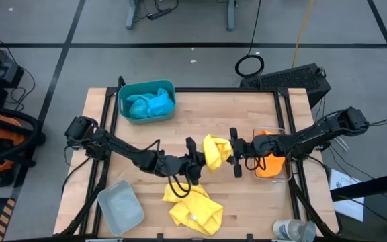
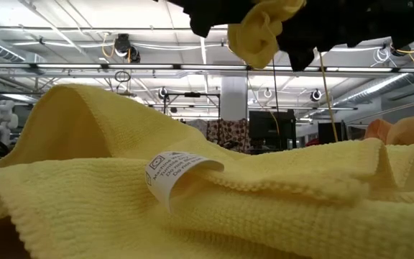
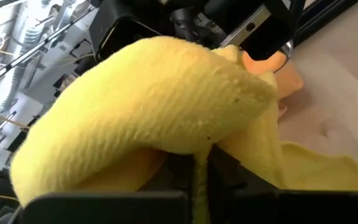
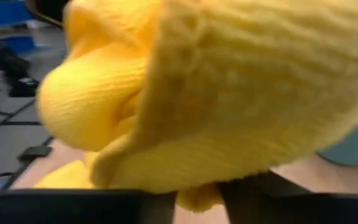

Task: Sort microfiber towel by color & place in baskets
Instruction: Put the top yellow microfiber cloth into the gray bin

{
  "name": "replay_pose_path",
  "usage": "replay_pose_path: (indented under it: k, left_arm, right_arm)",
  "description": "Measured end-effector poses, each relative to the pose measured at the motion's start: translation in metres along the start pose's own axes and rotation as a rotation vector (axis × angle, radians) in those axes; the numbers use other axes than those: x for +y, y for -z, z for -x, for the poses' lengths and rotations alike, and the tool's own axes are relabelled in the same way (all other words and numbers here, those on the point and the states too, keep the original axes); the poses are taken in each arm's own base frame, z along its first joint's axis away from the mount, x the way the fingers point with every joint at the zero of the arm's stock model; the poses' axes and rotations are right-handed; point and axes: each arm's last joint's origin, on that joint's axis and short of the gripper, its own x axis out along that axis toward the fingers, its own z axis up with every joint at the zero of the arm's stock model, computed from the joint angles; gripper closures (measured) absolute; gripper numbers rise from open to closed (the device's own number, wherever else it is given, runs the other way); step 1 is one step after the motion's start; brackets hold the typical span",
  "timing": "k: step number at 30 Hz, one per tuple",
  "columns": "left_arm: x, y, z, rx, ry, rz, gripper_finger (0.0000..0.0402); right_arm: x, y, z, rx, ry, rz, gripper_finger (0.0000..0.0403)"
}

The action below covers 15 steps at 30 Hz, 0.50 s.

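Worktop carries three baskets: teal basket at the far side holding two blue towels, clear basket on the right holding orange towel (count inside unclear), grey basket at the near left with nothing in it. A clear bottle sits at the near right edge.

Yellow towels, two: one lies flat on the worktop near centre front, one is held in the air mid-worktop between both arms.

Step in hand: handover of the raised yellow towel. Left pincer is clamped on it, per its wrist view. Right pincer is right against the same towel; can't tell whether it is apart or together.

Judgement: blue done, orange likely done, yellow pending. Next: right arm clear of the cloth, left arm lets go of it mid-worktop, then fetches the second yellow.
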Motion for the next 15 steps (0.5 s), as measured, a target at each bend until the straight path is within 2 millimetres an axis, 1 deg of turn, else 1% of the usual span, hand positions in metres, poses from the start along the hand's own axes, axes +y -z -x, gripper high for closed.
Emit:
replay_pose_path:
  k: [5, 8, 11, 15]
  left_arm:
    - [-0.004, -0.001, 0.003, 0.017, 0.003, -0.015, 0.0383]
    - [-0.007, -0.005, 0.011, 0.069, -0.033, -0.035, 0.0389]
    - [-0.005, -0.013, 0.026, 0.103, -0.06, -0.036, 0.0391]
    - [-0.002, -0.025, 0.056, 0.131, -0.021, 0.028, 0.0391]
  right_arm:
    - [-0.001, 0.003, 0.001, 0.036, 0.034, 0.006, 0.0204]
    - [-0.002, 0.003, 0.003, 0.054, 0.042, 0.01, 0.0155]
    - [-0.004, 0.005, 0.005, 0.085, 0.099, 0.022, 0.0122]
    - [-0.006, 0.009, 0.007, 0.136, 0.158, 0.049, 0.0107]
